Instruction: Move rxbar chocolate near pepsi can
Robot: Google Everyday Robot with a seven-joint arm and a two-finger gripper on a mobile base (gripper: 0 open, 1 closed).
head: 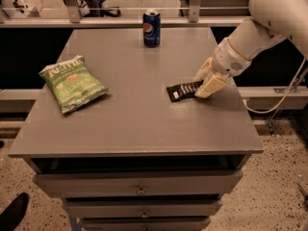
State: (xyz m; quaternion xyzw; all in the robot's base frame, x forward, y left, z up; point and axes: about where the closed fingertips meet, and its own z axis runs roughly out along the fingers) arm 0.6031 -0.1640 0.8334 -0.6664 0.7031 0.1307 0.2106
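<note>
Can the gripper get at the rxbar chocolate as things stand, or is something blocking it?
Probably yes. The gripper is down at one end of the rxbar chocolate, which lies flat on the table with nothing between them. The chip bag and the pepsi can sit well clear.
</note>
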